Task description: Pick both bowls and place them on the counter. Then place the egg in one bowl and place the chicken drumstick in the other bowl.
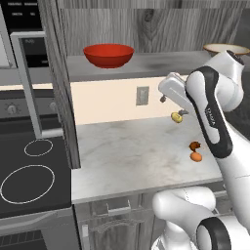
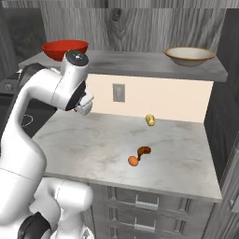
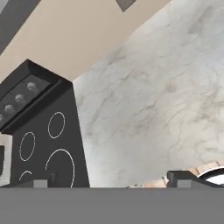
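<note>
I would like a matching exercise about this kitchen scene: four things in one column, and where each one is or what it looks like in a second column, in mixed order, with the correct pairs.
Things:
1. red bowl
2. beige bowl
3. egg
4. chicken drumstick

Places or looks:
A. small orange-tan ovoid lying on the counter
B. on the right part of the wood-grain shelf
C. dark brown piece on the counter, just behind the egg
D. on the left part of the shelf

Pairs: 1-D, 2-B, 3-A, 4-C
</note>
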You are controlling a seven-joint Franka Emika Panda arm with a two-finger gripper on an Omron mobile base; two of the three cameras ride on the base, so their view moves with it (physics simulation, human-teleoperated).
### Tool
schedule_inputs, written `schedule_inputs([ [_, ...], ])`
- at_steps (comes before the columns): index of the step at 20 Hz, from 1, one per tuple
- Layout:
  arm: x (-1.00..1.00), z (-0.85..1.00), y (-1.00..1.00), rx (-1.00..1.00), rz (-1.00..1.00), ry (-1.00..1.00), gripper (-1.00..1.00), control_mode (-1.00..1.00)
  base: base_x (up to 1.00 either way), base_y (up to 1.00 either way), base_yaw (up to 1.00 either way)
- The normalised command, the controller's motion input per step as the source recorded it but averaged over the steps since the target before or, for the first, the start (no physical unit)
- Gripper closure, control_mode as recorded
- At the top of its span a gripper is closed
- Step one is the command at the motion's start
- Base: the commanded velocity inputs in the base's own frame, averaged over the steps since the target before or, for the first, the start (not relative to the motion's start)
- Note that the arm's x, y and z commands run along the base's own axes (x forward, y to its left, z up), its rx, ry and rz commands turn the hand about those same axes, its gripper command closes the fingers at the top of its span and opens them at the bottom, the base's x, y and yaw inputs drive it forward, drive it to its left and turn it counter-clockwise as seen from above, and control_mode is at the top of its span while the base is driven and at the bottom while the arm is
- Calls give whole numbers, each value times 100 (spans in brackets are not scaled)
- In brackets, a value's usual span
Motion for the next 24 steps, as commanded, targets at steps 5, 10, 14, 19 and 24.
schedule_inputs([
  [5,-11,24,11,9,-18,0,-100,-100,0,0,0],
  [10,-2,24,4,5,-6,-1,-100,-100,0,0,0],
  [14,0,27,13,3,-7,0,-100,-100,0,0,0],
  [19,0,31,4,7,-8,0,-100,-100,0,0,0],
  [24,1,28,7,9,-7,-4,-100,-100,0,0,0],
])
